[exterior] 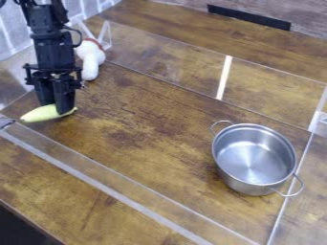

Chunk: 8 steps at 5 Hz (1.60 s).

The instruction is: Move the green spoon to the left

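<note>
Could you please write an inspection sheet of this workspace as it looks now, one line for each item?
Surface: wooden table with worn dark stains, inside low clear walls.
Job's things: green spoon lies at the far left; its yellow-green handle shows, under the gripper, and part of its metal bowl at the left edge.
Clutter: steel pot, empty, at the right front; white rounded object behind the arm.
Grippers: gripper points down onto the spoon, fingers partly closed; a firm hold cannot be confirmed.
Cables: a black one loops along the side of the arm near the wrist.
Surroundings: clear panel at the back; a dark strip at the top edge.
</note>
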{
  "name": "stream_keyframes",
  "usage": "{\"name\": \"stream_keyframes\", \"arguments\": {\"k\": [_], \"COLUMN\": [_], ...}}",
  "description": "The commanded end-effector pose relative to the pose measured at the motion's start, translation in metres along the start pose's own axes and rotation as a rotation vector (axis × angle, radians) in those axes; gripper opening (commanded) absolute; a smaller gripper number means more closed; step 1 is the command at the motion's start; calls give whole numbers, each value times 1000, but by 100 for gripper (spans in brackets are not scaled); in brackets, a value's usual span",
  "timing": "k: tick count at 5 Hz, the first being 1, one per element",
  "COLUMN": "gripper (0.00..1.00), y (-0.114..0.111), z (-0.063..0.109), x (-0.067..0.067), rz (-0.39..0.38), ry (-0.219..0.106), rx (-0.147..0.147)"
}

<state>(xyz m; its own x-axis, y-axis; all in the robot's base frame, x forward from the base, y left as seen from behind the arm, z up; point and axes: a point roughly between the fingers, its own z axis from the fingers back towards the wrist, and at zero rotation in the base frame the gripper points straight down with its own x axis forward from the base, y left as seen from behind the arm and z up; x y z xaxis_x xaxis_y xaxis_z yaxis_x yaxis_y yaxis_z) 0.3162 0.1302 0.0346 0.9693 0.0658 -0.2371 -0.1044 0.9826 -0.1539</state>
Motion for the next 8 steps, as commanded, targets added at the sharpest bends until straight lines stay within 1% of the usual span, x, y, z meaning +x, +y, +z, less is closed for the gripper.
{"name": "stream_keyframes", "arguments": {"k": [1, 2, 3, 4, 6, 7, 8], "gripper": [0, 0, 100, 100, 100, 100, 100], "y": [-19, -27, -39, -55, -72, -79, -91], "z": [3, -4, 4, 20, 55, 45, 39], "x": [-2, -3, -3, -1, 3, 12, 23], "rz": [6, 33, 50, 61, 81, 99, 118], "ry": [-26, -17, -24, -50, -82, -79, -81], "rx": [-14, -40, -44, -47, -45, -53, -63]}}
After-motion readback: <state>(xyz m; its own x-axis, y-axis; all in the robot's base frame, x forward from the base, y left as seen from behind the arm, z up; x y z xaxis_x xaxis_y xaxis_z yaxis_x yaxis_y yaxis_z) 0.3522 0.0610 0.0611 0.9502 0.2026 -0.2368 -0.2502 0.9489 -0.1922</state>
